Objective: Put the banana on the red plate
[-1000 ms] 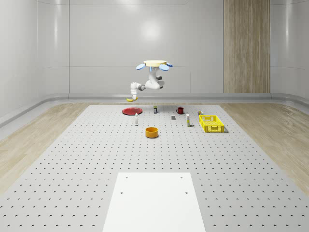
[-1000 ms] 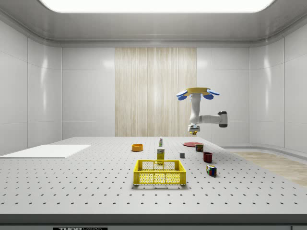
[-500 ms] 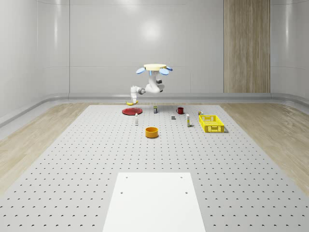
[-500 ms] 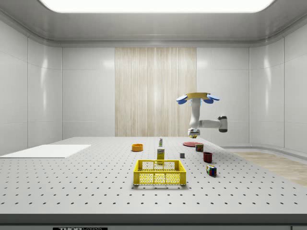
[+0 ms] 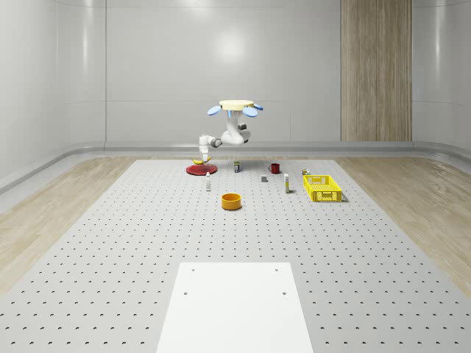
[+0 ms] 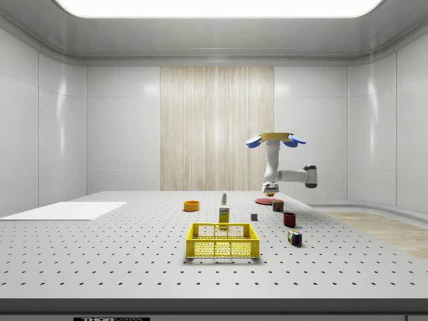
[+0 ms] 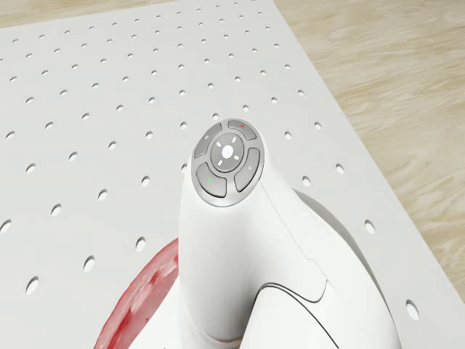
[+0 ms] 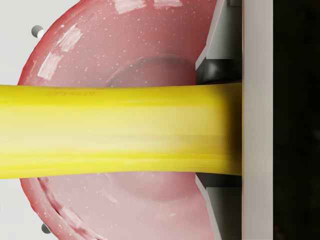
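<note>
Drone hovers by red plate; pincer grasping banana should lower centred, then release gently

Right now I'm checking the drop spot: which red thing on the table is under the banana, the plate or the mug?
The red plate, flat under the banana in the pincer; the red mug stands apart.

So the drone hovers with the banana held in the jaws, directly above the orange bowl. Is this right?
Not quite. The banana is held above the red plate, not the orange bowl; the wrist view shows the plate right beneath it. The rest holds: the drone hovers and the jaws grip the banana.
</note>
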Robot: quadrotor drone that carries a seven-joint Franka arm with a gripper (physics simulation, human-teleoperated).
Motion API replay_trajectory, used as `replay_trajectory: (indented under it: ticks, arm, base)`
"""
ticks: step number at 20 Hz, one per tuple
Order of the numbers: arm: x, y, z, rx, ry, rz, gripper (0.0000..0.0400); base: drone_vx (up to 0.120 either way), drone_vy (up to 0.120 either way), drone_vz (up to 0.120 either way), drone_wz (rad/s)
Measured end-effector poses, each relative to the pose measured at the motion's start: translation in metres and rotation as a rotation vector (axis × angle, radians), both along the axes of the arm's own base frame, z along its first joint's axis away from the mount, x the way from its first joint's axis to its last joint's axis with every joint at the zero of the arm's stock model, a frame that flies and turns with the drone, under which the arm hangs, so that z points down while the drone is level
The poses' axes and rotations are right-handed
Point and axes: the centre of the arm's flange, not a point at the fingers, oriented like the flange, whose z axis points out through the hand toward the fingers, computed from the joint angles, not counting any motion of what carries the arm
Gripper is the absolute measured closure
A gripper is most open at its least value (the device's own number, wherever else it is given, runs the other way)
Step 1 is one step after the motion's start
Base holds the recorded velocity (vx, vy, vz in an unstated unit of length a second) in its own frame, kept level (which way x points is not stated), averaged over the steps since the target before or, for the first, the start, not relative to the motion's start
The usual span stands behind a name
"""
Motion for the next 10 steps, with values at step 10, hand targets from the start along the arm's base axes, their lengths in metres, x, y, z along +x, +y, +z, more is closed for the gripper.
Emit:
replay_trajectory:
  ticks: [10]
  arm:
    - [0.000,0.000,0.038,-0.001,0.001,0.005,0.0163]
  base:
    - [0.000,0.000,0.000,0.000]
